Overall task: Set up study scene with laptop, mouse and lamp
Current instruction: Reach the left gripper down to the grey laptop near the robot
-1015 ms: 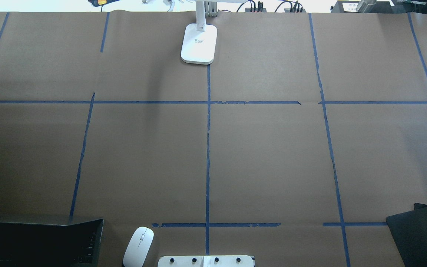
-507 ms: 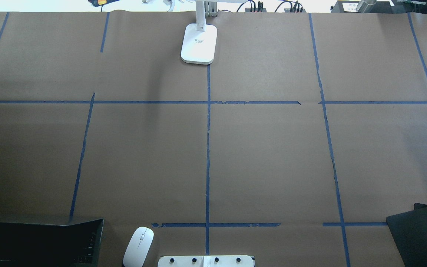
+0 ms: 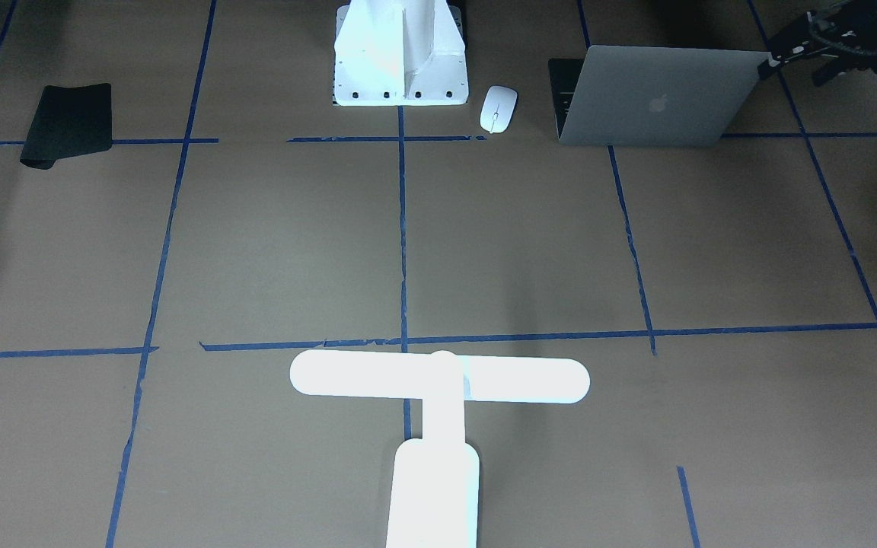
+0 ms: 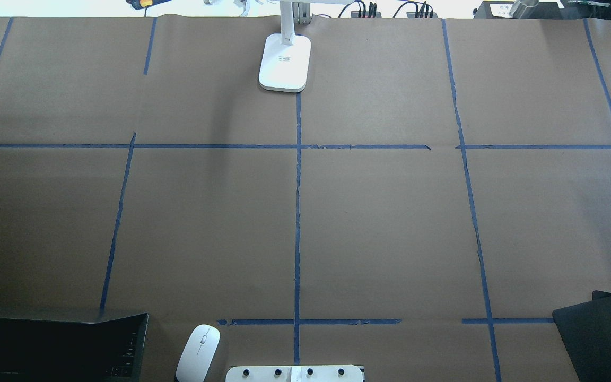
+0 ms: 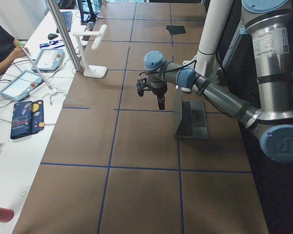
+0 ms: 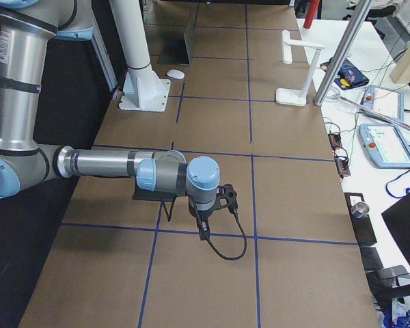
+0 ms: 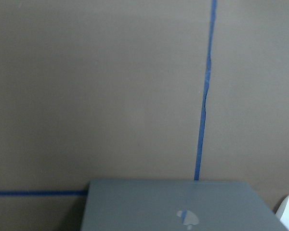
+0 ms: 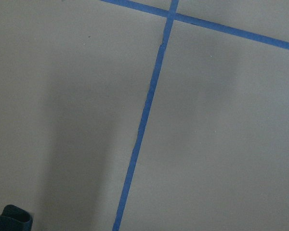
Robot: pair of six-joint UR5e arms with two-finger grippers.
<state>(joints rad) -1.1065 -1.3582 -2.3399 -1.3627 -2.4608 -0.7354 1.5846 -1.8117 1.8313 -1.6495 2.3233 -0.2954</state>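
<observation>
The laptop [image 3: 659, 99] stands open near the robot's base on its left side, lid towards the operators; it also shows in the overhead view [image 4: 56, 347] and the left wrist view [image 7: 183, 207]. The mouse [image 3: 498, 108] lies between the laptop and the white pedestal [image 3: 399, 53]. The lamp [image 3: 438, 380] stands at the far middle edge [image 4: 284, 61]. My left gripper [image 5: 154, 95] hovers just beyond the laptop's lid; it is dark and partly cut off in the front-facing view [image 3: 827, 46], but it is open. My right gripper [image 6: 215, 198] hangs low over the table; it is open.
A black mat [image 3: 65, 125] lies near the robot's right side, beside the right arm [image 6: 109, 164]. Blue tape lines [image 4: 297, 212] divide the brown table into squares. Tablets, cables and an operator's bench run along the far edge [image 5: 34, 73].
</observation>
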